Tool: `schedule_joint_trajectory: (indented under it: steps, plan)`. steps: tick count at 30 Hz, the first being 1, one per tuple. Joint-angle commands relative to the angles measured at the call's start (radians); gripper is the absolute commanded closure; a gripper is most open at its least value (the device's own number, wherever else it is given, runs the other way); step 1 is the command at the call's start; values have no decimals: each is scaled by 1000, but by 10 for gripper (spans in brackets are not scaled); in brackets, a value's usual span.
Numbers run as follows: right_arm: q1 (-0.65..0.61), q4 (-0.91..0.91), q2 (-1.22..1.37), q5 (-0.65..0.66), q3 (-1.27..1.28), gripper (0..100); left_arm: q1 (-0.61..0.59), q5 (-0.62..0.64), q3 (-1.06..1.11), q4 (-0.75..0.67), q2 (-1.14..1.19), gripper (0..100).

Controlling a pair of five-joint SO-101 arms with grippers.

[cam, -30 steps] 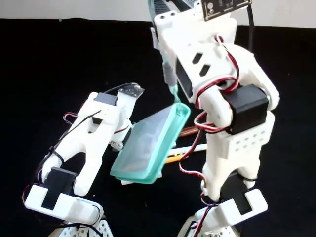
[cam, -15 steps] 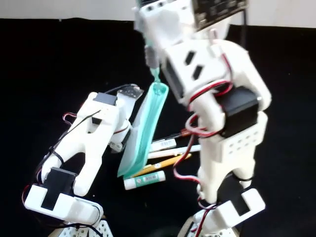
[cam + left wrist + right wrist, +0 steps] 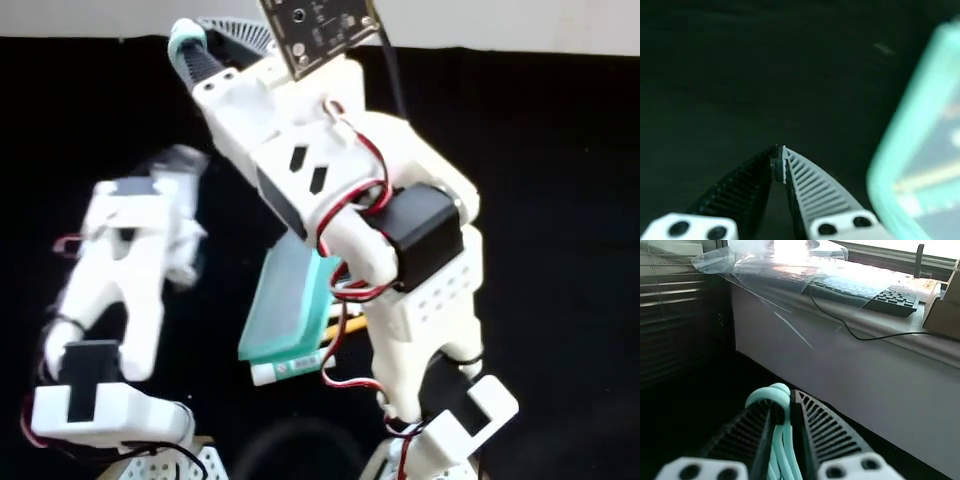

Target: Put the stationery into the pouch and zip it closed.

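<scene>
The teal pouch point(image 3: 288, 305) hangs tilted over the black table, partly behind my right arm, and its edge looms in the left wrist view point(image 3: 920, 165). My right gripper point(image 3: 190, 50) is raised high at the back and is shut on the pouch's teal cord point(image 3: 771, 396), whose loop shows between its fingers in the right wrist view point(image 3: 782, 407). My left gripper point(image 3: 779, 156) is shut on nothing, off to the left of the pouch point(image 3: 175, 165). A white tube point(image 3: 285, 368) and a yellow pencil point(image 3: 348, 324) lie on the table under the pouch.
The right arm's white body point(image 3: 400, 260) stands over the table's middle and hides part of the stationery. Beyond the table's far edge a white wall point(image 3: 850, 375) rises to a sill carrying a keyboard point(image 3: 865, 290).
My right gripper has swung to the left with the cord, and the pouch is still hanging. The left arm has pulled back to the left, away from the pouch.
</scene>
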Motion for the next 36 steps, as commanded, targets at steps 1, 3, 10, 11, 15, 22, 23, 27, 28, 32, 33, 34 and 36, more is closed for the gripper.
schedule_joint_trajectory:
  steps: [1, 3, 10, 11, 15, 22, 23, 27, 28, 32, 33, 34, 36]
  plan:
    - [-45, 10, -10, -14, -30, 990, -99, 5, -108, -23, -15, 993]
    - [-79, 15, -7, -14, -68, 990, -119, 5, -166, -21, -15, 993]
    - [-128, 85, -5, -11, -171, 990, -154, 6, -340, -17, -15, 993]
    - [-128, 91, -5, -11, -179, 990, -154, 6, -355, -17, -15, 993]
    - [-128, 114, -7, -11, -213, 990, -153, 8, -430, -17, -15, 993]
    - [-127, 183, -7, -9, -272, 990, -130, 8, -639, 32, -15, 992]
    - [-127, 193, -7, -9, -278, 990, -119, 8, -682, 51, -15, 992]
    - [-127, 206, -7, -9, -308, 990, -48, 6, -869, 137, -7, 895]
    - [-127, 206, -7, -9, -315, 990, -28, 6, -912, 157, -5, 861]
    - [-131, 199, -8, -9, -351, 990, 39, 6, -1024, 196, -4, 771]
    - [-131, 199, -8, -9, -355, 990, 50, 6, -1038, 196, -4, 759]
    - [-133, 199, -8, -9, -358, 990, 61, 6, -1052, 195, -4, 752]
    - [-133, 199, -8, -9, -358, 990, 84, 8, -1075, 195, -4, 752]
